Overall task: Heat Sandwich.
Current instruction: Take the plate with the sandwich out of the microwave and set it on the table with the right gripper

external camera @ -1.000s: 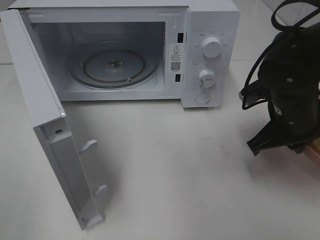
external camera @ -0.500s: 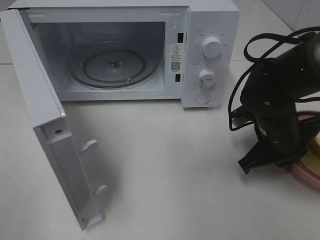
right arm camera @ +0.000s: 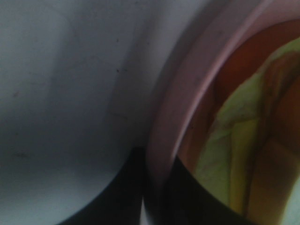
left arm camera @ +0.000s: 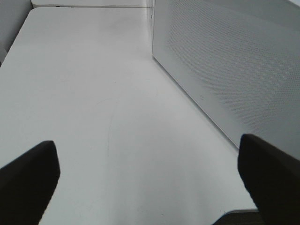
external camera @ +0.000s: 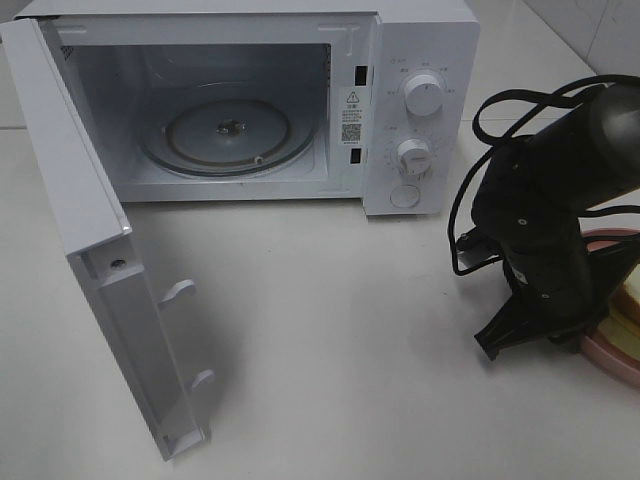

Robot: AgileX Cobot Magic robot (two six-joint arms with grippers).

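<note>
the sandwich (external camera: pixel 628 318) lies on the pink plate (external camera: pixel 606 350), right of the microwave (external camera: pixel 250 100) on the tabletop (external camera: pixel 340 360). the right hand (right arm camera: pixel 157 187) pinches the plate's rim. the left hand (left arm camera: pixel 150 183) is wide open beside the microwave's door (external camera: pixel 90 240), which stands open.

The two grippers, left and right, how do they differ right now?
The left gripper stands wide open over bare table beside the microwave's side wall, holding nothing; the right gripper is shut on the rim of the pink plate. The left gripper is out of the high view; the right gripper sits low at that view's right edge, by the sandwich on the plate. Both have dark fingers.
</note>
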